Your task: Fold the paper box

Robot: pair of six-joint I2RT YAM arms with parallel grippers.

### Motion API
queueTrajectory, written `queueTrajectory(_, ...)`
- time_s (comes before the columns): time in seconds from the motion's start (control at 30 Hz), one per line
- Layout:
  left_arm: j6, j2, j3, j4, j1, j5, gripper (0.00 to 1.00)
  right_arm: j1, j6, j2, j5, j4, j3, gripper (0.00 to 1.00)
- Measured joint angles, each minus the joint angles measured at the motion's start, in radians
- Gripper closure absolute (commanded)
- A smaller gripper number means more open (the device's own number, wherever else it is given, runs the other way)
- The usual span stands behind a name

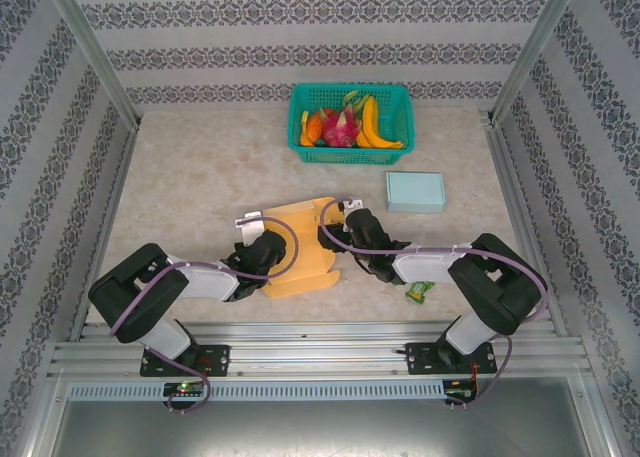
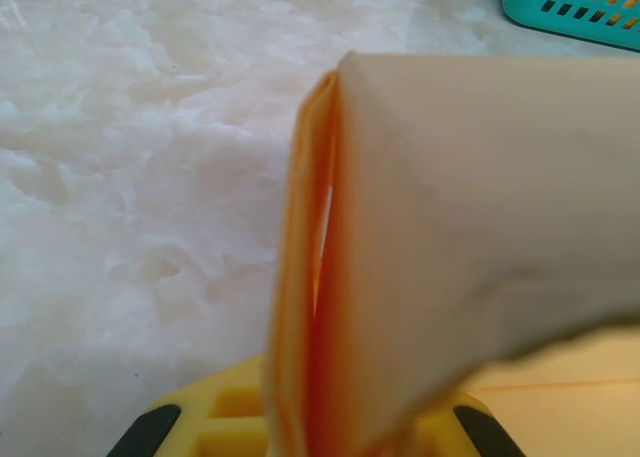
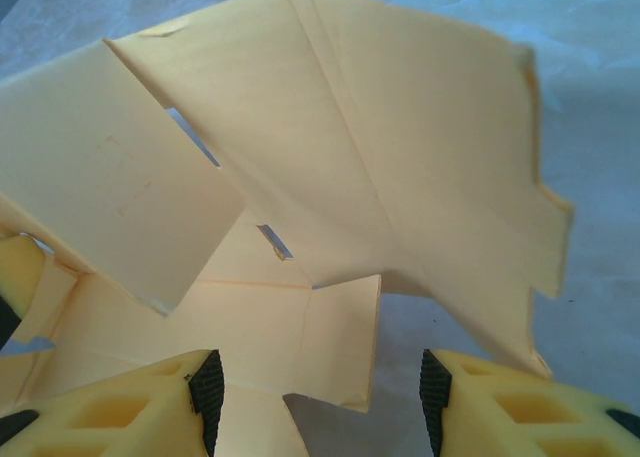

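Top external: box (image 1: 308, 259) edges, table (image 1: 200, 167) room

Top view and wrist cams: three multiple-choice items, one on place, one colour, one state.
1. Where is the basket relative to the paper box? A) farther from the robot B) between the arm bases C) left of the left arm
2. Colour of the flat box right of the paper box? A) red B) pale blue C) black
3. The left pincer is: A) open over bare table B) shut on the paper box C) shut on a banana
Key: 1A, it sits past the paper box; 2B, its top is pale blue; 3B, the wrist view shows paper pinched in it.
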Motion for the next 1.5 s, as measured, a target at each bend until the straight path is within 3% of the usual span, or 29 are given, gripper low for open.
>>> queueTrajectory(0.3,0.000,0.000,0.003,0.000,0.000,0.018,1.00,0.000,-0.001,0.027,-0.005,0.008,0.012,0.45)
queueTrajectory(0.93,0.000,0.000,0.010,-0.001,-0.004,0.023,1.00,0.065,0.027,0.045,-0.147,0.047,0.051,0.46)
queueTrajectory(1.5,0.000,-0.023,0.008,-0.001,-0.006,0.046,1.00,0.097,0.034,0.093,-0.155,0.090,0.076,0.46)
